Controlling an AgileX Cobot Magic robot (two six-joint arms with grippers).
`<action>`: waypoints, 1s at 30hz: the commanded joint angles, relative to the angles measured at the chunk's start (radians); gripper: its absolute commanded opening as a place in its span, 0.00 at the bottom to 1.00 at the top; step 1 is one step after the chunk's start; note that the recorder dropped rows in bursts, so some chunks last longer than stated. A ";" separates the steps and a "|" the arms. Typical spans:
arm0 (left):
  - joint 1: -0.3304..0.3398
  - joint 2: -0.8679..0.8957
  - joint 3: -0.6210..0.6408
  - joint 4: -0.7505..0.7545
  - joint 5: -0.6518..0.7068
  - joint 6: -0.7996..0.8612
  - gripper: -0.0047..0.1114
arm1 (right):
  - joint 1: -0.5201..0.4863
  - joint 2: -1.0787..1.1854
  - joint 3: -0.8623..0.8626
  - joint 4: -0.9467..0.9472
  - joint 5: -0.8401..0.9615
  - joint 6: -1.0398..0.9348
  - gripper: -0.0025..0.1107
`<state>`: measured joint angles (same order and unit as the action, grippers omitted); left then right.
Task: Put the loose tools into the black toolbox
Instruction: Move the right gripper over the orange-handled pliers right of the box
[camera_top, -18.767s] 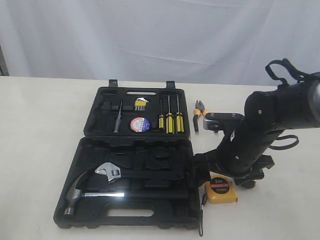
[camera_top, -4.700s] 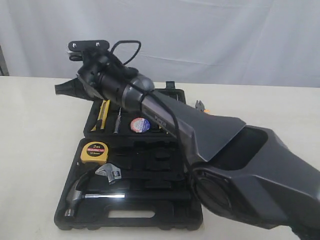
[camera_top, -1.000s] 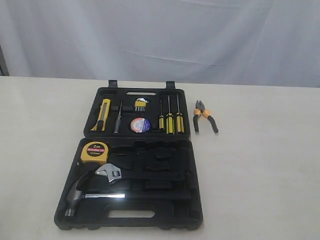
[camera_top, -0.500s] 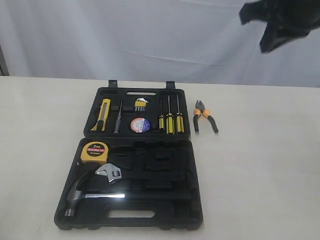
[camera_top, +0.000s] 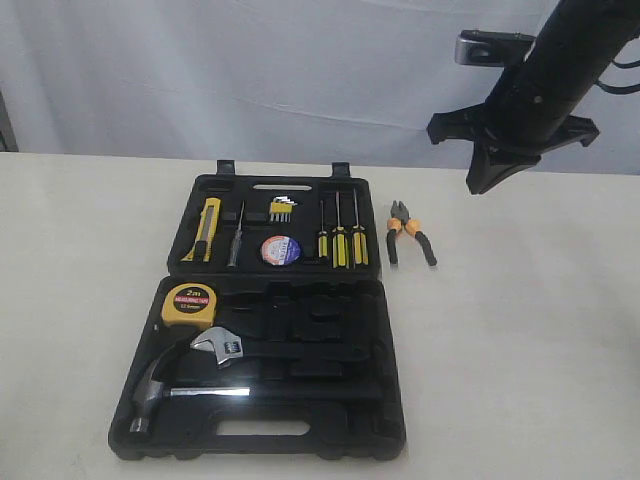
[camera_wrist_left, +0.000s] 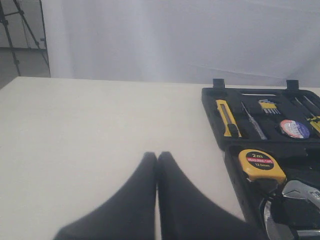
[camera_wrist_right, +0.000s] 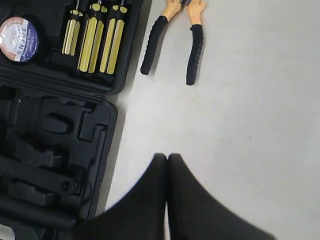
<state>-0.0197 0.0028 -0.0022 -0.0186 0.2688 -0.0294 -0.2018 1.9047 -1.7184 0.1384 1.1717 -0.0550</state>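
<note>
The black toolbox (camera_top: 392, 400) lies open on the pale table. In its recesses sit the yellow tape measure (camera_top: 189, 304), the utility knife (camera_top: 204, 229) and the labelled tape roll (camera_top: 281, 249). The orange-and-black pliers (camera_top: 411, 232) lie on the table just right of the toolbox's far half. My right gripper (camera_top: 478, 185) hangs high above and right of the pliers, shut and empty; the right wrist view has the gripper (camera_wrist_right: 166, 157) short of the pliers (camera_wrist_right: 175, 42). My left gripper (camera_wrist_left: 157, 155) is shut, empty, over bare table beside the toolbox (camera_wrist_left: 210, 105).
Three screwdrivers (camera_top: 339, 243), hex keys (camera_top: 282, 209), a thin probe (camera_top: 235, 235), a wrench (camera_top: 222, 345) and a hammer (camera_top: 160, 385) rest in the toolbox. A white curtain backs the table. A tripod (camera_wrist_left: 20, 30) stands off the table's far corner in the left wrist view.
The right arm, absent a second ago, has come into the exterior view at the top right and dropped lower and leftward, towards the pliers. No tool has moved.
</note>
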 joint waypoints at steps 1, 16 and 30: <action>-0.002 -0.003 0.002 -0.002 -0.001 0.000 0.04 | -0.005 -0.002 -0.002 -0.009 0.013 -0.006 0.02; -0.002 -0.003 0.002 -0.002 -0.001 0.000 0.04 | -0.005 -0.002 -0.002 -0.006 -0.046 0.014 0.02; -0.002 -0.003 0.002 -0.002 -0.001 -0.002 0.04 | -0.005 -0.001 -0.002 -0.006 -0.175 0.025 0.02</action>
<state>-0.0197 0.0028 -0.0022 -0.0186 0.2688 -0.0294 -0.2018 1.9047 -1.7184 0.1384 1.0289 -0.0410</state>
